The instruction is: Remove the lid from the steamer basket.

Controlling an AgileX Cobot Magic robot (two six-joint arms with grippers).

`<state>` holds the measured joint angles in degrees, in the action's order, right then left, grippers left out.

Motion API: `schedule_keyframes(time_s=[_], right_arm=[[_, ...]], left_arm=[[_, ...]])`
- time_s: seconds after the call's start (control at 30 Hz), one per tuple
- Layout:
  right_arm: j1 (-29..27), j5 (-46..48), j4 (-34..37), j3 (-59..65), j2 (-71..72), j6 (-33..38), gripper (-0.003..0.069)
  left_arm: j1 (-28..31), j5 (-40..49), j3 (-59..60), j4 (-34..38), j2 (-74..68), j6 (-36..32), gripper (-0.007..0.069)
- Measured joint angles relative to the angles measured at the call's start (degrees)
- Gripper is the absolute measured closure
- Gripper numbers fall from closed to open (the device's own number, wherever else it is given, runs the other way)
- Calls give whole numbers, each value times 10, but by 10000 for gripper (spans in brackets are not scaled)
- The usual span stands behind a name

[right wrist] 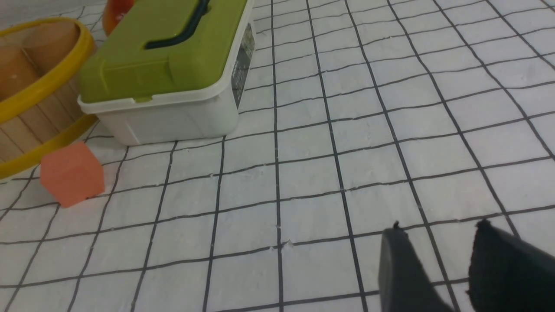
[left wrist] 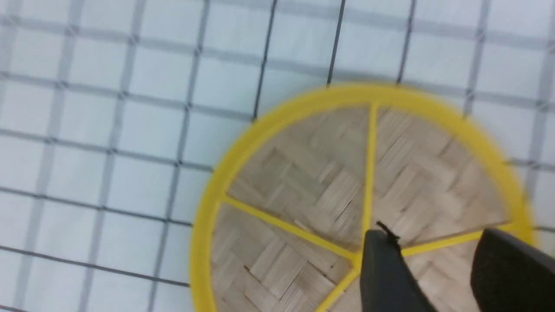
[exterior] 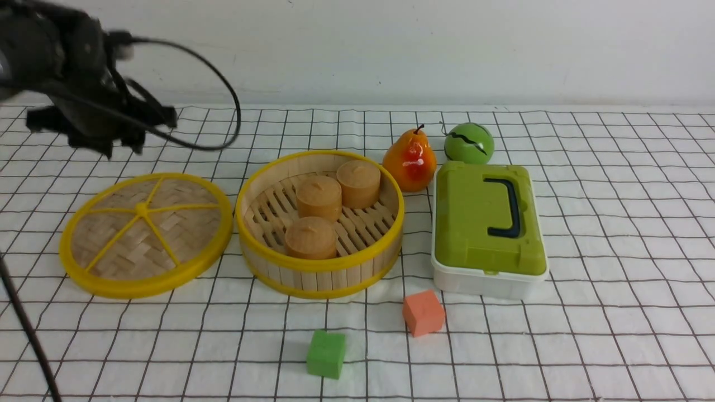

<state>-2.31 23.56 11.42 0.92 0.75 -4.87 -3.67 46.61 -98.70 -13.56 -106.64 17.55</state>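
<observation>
Round woven-bamboo lid with yellow rim and spokes (exterior: 146, 234) is off, lying flat on the white gridded cloth (exterior: 614, 223), just left of the slatted wooden steamer basket with yellow rims (exterior: 318, 268); can't tell if they touch. Basket is open, with three tan cylinders (exterior: 318, 198) inside.

Left gripper (left wrist: 433, 242) hangs above the lid, fingers spread, holding nothing. Right gripper (right wrist: 438, 234) is spread over bare cloth, empty.

Right of the basket: orange-red pear (exterior: 410, 159), green ball (exterior: 469, 142), white box with green lid (exterior: 489, 223). Near side: orange cube (exterior: 423, 312), green cube (exterior: 326, 353). Nothing sits on the lid.
</observation>
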Motion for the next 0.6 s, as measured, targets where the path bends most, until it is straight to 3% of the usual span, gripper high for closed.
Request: schedule_keyframes(time_s=[0.07,0.13,0.27,0.47,0.5,0.6], right_arm=[[0,0,0,0,0,0,419],[0,0,0,0,0,0,419],[0,0,0,0,0,0,419],[0,0,0,0,0,0,419],[0,0,0,0,0,0,419],[0,0,0,0,0,0,419]], left_arm=[[-5,7,-3,7,50,-11,406],[-11,6,-8,39,159,-34,512],[-13,-14,4,90,299,-69,637],[-13,-66,141,125,467,-91,637],[-13,-85,229,128,533,-95,637],[-13,-111,341,129,604,-96,637]])
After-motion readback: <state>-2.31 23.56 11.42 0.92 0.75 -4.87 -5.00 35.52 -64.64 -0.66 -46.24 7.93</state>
